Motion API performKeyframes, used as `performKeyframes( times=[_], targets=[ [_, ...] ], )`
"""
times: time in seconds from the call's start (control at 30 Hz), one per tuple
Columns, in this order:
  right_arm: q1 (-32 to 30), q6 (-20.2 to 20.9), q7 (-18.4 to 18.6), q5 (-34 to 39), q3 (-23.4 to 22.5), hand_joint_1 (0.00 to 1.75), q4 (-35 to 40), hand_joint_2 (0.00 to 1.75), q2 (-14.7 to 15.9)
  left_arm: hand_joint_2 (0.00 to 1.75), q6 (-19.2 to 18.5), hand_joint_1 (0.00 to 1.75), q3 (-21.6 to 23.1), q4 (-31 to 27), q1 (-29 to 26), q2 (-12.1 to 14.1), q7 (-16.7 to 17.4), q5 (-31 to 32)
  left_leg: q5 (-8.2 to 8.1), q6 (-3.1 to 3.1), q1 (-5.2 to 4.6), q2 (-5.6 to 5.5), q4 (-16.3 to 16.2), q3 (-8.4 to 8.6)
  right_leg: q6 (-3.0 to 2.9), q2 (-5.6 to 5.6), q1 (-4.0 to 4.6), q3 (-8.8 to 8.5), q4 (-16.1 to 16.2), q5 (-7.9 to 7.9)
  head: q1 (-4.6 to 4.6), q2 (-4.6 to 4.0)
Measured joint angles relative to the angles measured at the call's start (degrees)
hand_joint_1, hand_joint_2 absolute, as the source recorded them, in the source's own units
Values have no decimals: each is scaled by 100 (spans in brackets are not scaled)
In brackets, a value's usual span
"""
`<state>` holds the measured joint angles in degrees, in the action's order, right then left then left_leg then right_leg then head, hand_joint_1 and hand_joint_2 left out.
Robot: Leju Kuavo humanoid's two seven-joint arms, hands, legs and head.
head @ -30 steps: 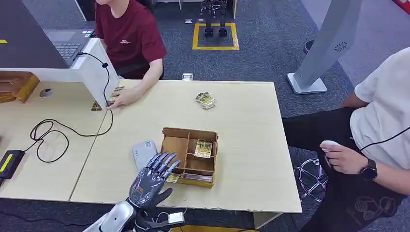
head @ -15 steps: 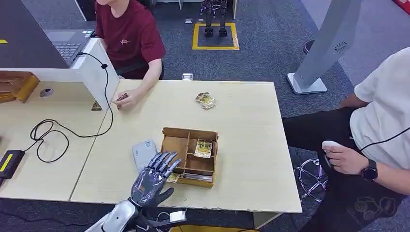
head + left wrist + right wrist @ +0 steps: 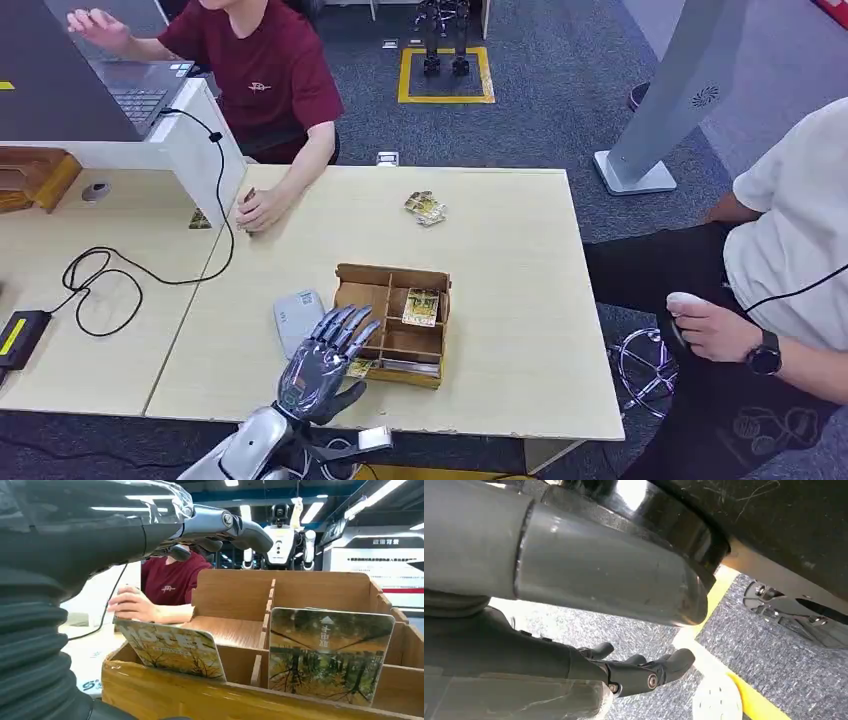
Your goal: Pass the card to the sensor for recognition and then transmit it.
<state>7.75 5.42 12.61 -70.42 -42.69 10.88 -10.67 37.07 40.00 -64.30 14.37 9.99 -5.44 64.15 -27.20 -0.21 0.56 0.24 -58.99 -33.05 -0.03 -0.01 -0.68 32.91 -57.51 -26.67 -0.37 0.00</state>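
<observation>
Our left hand [image 3: 322,368] hovered low in the frame, fingers [image 3: 345,327] spread and empty, over the wooden box's [image 3: 392,322] near-left compartment, where the card [image 3: 172,649] leaned. We judged it best to lower squarely and pinch its top edge.

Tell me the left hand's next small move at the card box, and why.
Probably lower the left hand a little and close its fingers on the near card. The hand hovers open over the wooden box's near-left corner holding nothing, and that card leans upright in the compartment just below, its top edge free. The sensor lies beside the box.
</observation>
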Motion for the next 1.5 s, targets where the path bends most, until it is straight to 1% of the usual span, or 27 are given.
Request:
performKeyframes(
  times=[0.27, 0.3, 0.33, 0.5, 0.63, 0.8, 1.37, 1.5],
  targets=[
    [1, 2, 0, 0, 4, 0, 0, 0, 0, 175, 0, 0, 0, 33, 5, -2, 0, 0, 0, 0, 0, 0, 0, 0, 0, 0, 0, 0, 0, 0, 0, 0],
    [2, 2, 0, 0, 4, 0, 0, 0, 0, 175, 0, 157, 0, 35, 5, 0, 2, -2, 0, 0, 0, 0, 0, 0, 0, 0, 0, 0, 0, 0, 0, 0],
    [2, 2, 0, 0, 7, 0, 0, 0, 0, 175, 2, 175, 0, 37, 5, 0, 0, -9, 0, 0, 0, 0, 0, 0, 0, 0, 0, 0, 0, 0, 0, 0],
    [2, 4, 9, 15, 46, 0, 0, 0, 0, 175, -20, 175, 0, 61, 6, -2, -85, -252, 0, 0, 0, 0, 0, 0, 0, 0, 0, 0, 0, 0, 0, 0],
    [2, 4, 9, 15, 96, 0, 4, 0, -2, 175, -41, 175, 0, 79, 7, -11, -122, -330, 0, 0, 0, 0, 0, 0, 0, 0, 0, 0, 0, 0, 0, 0],
    [2, 7, 24, 46, 127, 0, 13, 0, 0, 175, -208, 175, 0, 81, 10, -28, -208, -522, 0, 0, 0, 0, 0, 0, 0, 0, 0, 0, 0, 0, 0, 0],
    [3, 15, 61, 90, 149, 0, 22, 0, 0, 175, -232, 175, 0, 81, 53, -39, -238, -586, 0, 0, 0, 0, 0, 0, 0, 0, 0, 0, 0, 0, 0, 0],
    [3, 15, 61, 120, 195, 0, 22, 0, 0, 175, -269, 175, 0, 26, 99, -28, -376, -932, 0, 0, 0, 0, 0, 0, 0, 0, 0, 1, 0, 0, 0, 0]
  ],
)
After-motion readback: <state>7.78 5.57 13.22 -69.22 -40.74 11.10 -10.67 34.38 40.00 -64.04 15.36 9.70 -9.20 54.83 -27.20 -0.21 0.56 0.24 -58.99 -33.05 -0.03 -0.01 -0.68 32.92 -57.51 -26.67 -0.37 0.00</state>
